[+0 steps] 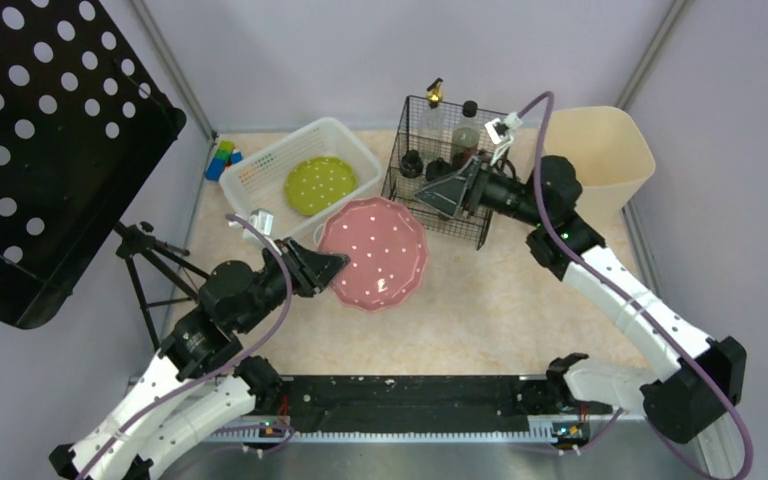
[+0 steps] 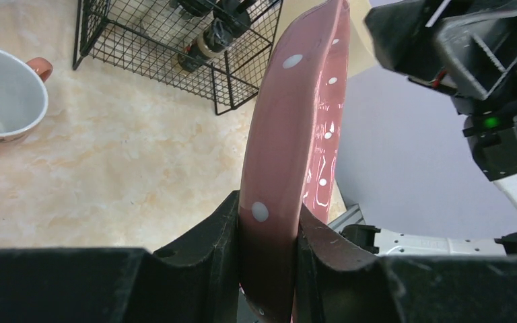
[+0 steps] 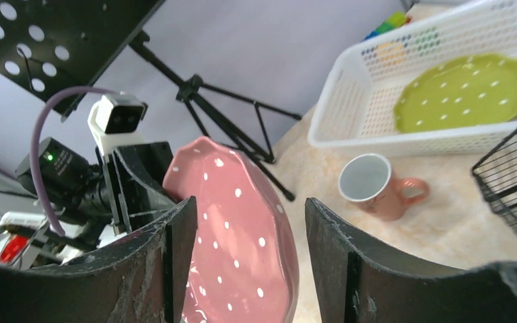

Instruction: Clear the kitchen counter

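The plate (image 1: 378,255) looks like glazed ceramic, so I judge it stiff, fairly heavy for its thinness, slick and liable to chip or shatter if dropped. The rim is the only sensible place to pinch it, and a hold on one edge leaves the far side levering against the pads. The left gripper (image 2: 269,229) is clenched on that rim, the plate standing edge-on between its fingers and apparently lifted clear of the counter (image 1: 500,300). The right gripper (image 3: 248,208) is released, its jaws apart with nothing between them, up beside the wire rack (image 1: 405,150). The plate is pink with white dots and a scalloped edge, and its face shines. The counter is a hard, flat slab in beige-pink marbled stone with metal rails at its edges. It lies in front of the arm bases and fills the middle of the top view. On it, to the back left, sits a white basket (image 1: 345,135) holding a green dotted plate (image 1: 320,185). A mug (image 3: 377,185) stands just in front of the basket, the rack of bottles stands at the back centre, and a beige bin (image 1: 600,150) stands at the back right.
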Controlling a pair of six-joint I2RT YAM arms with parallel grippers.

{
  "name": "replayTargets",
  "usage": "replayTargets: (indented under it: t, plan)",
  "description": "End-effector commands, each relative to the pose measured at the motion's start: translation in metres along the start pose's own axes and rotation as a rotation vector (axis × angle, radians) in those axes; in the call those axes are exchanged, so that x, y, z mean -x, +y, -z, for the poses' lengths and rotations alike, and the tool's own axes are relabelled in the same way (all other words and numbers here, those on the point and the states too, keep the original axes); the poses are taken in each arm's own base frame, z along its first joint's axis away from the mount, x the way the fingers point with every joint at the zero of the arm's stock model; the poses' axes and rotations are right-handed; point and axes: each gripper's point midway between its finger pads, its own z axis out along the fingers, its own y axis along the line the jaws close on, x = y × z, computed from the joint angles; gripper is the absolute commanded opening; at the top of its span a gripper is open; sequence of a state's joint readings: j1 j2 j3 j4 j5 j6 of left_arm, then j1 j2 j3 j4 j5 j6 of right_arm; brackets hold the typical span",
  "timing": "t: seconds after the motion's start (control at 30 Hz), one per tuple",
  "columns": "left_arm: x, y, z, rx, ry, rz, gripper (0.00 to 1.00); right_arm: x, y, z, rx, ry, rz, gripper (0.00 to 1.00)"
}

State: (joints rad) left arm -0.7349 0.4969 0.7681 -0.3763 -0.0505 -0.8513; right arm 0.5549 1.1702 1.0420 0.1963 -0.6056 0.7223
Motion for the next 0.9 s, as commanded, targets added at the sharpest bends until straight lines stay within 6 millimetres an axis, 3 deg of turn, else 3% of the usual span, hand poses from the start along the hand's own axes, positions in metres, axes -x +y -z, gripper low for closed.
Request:
replayTargets:
  t: [0.0,0.23,0.43,0.63,0.87]
  plan:
    - [0.054,-0.054,0.012,-0.176,-0.191,0.014,0.00,0.016,0.002,0.020,0.000,-0.056,0.050,0.60]
    - [0.063,-0.040,-0.001,-0.076,-0.220,-0.029,0.00,0.012,-0.027,0.042,-0.094,-0.074,0.048,0.61]
    - [0.081,-0.030,-0.025,0.033,-0.272,-0.079,0.00,-0.003,-0.047,0.056,-0.159,-0.065,0.049,0.61]
    - [0.107,-0.029,-0.048,0.066,-0.330,-0.098,0.00,-0.017,-0.056,0.066,-0.203,-0.056,0.060,0.61]
    - [0.160,0.001,-0.065,0.095,-0.420,-0.033,0.00,-0.032,-0.058,0.075,-0.211,-0.042,0.049,0.62]
